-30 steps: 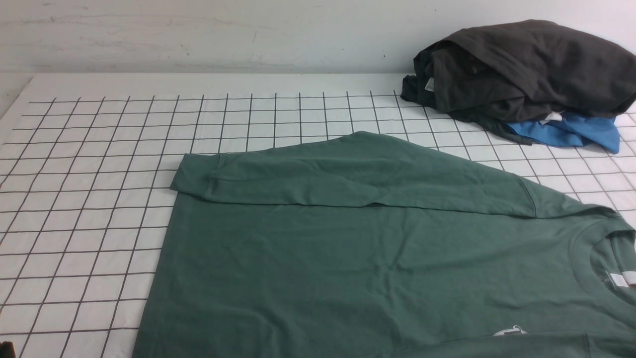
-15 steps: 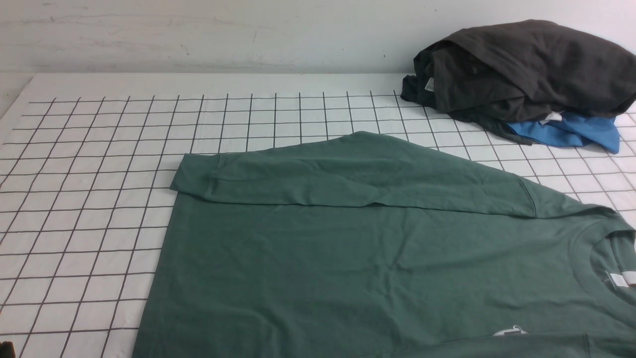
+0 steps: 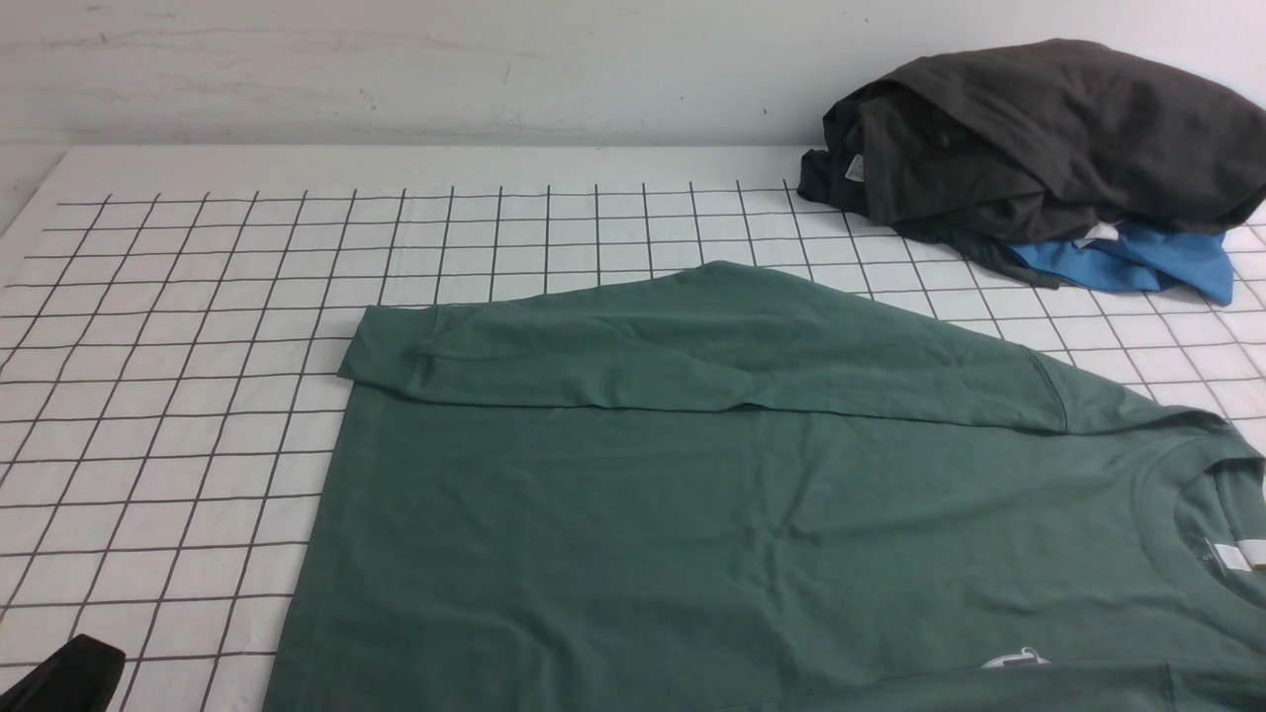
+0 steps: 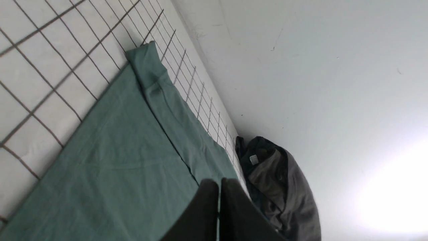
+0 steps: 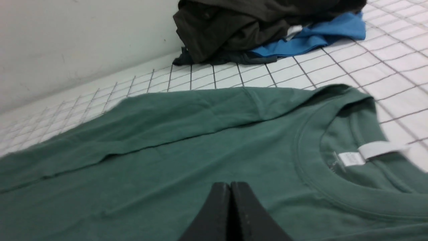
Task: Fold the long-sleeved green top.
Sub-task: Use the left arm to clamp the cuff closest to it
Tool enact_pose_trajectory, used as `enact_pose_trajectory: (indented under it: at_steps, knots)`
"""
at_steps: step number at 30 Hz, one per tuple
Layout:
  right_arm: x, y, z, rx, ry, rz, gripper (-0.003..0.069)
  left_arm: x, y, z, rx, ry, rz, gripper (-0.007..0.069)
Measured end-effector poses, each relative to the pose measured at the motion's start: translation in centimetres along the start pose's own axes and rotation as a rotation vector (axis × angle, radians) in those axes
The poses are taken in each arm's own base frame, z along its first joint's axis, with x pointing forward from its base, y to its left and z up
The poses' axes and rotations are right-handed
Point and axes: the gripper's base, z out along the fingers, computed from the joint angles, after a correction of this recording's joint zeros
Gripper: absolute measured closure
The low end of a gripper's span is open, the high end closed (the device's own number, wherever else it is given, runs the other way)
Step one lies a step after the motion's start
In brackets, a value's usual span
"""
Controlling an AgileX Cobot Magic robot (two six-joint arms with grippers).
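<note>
Item: top (image 3: 692, 514), dull green, long-sleeved, plain jersey.
Position: flat on the gridded table (image 3: 198, 297), centre to right and close to the robot's side. The near edge runs out of the front view.
Lie: hem (image 3: 316, 534) to the left, collar (image 3: 1187, 514) to the right with the white label (image 3: 1236, 556) showing inside.
Far sleeve (image 3: 692, 346): already laid across the body, cuff just past the hem corner. The near sleeve cannot be made out.
Left gripper (image 4: 219, 182): jaws together, nothing between them, low by the table's near left corner, apart from the hem.
Right gripper (image 5: 230, 185): jaws pressed together, empty, held well above the table on the robot's side, out of the front view.
Bystanders: dark garment (image 3: 1039, 138) heaped over a blue garment (image 3: 1128, 262), far right, apart from the top.
Stage, judged: body fold not yet begun.
Risk 1: both jaws must part before any grasp. Descending closed would only push the jersey into wrinkles.
Risk 2: a shallow pinch may take one layer, so the back drags and the fold skews.
Risk 3: lifting the hem side may slide the laid sleeve off the body.
Risk 4: uneven travel between the two arms would leave a crooked edge.
Risk 5: a long carry toward the far right may brush the heap.
</note>
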Motion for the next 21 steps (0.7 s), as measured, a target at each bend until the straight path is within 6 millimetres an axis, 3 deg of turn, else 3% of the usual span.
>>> enact_pose_trajectory:
  at_steps: [4,9,15,16,21]
  knots:
    - [-0.7,0.6,0.0,-0.076,-0.070,0.342,0.0673,0.0,0.0,0.0,0.005,0.005,-0.002,0.0631]
    - [-1.3,0.7,-0.1,-0.121,-0.122,0.591,0.0673,0.2,-0.2,0.0,0.004,0.027,0.139,0.0631]
    - [-1.6,0.6,-0.1,-0.125,-0.149,0.619,0.0673,-0.4,-4.8,-1.3,0.115,0.045,0.604,0.0631]
    - [-1.6,0.6,-0.1,-0.125,-0.149,0.619,0.0673,-0.5,-5.0,-1.3,0.117,0.049,0.604,0.0631]
    - [-1.5,0.7,-0.2,-0.120,-0.145,0.500,0.0673,-0.8,-8.6,0.1,0.022,0.337,0.930,0.0631]
